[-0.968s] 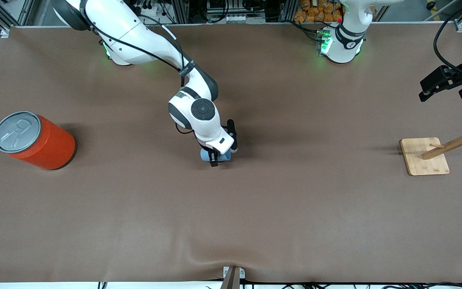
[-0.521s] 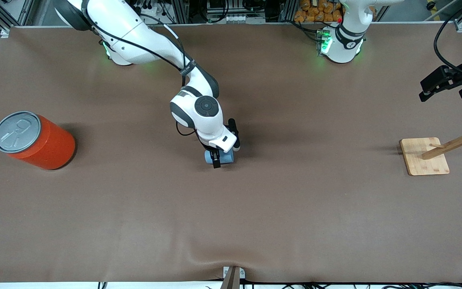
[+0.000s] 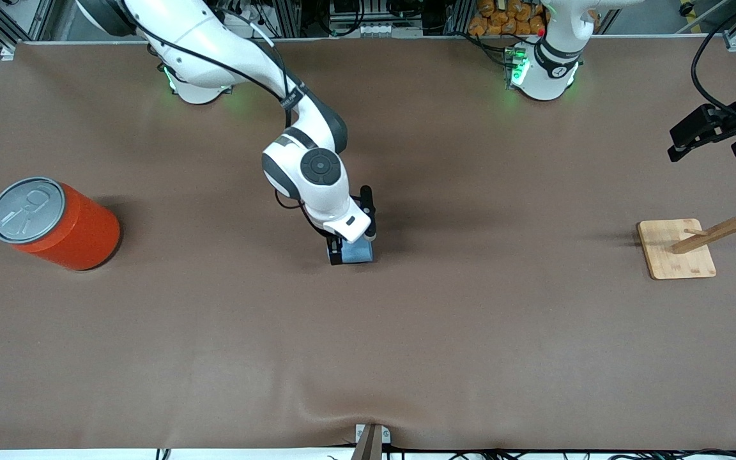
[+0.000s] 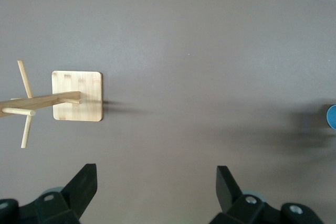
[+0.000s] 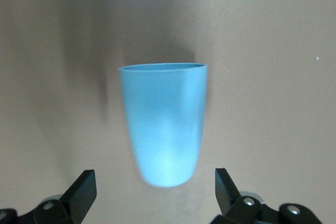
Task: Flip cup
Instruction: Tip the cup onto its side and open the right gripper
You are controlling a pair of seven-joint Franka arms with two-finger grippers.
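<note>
The small light blue cup (image 3: pixel 358 252) is on the brown table near its middle, partly under my right hand. In the right wrist view the cup (image 5: pixel 164 121) shows its side, with its rim away from the gripper and its base toward it; it seems to lie on the table. My right gripper (image 3: pixel 350 245) is open, with its fingertips (image 5: pixel 84 182) either side of the cup's base and apart from it. My left gripper (image 3: pixel 703 133) is open and empty, waiting above the table at the left arm's end. The cup's edge also shows in the left wrist view (image 4: pixel 332 116).
A large orange can (image 3: pixel 55 223) with a grey pull-tab lid stands at the right arm's end. A wooden peg rack on a square base (image 3: pixel 676 249) stands at the left arm's end, below my left gripper; it also shows in the left wrist view (image 4: pixel 77 96).
My right hand has turned over the cup. The finger that crossed the cup now stands at its edge. The cup has shifted a little toward the left arm's end. The left arm has not moved.
</note>
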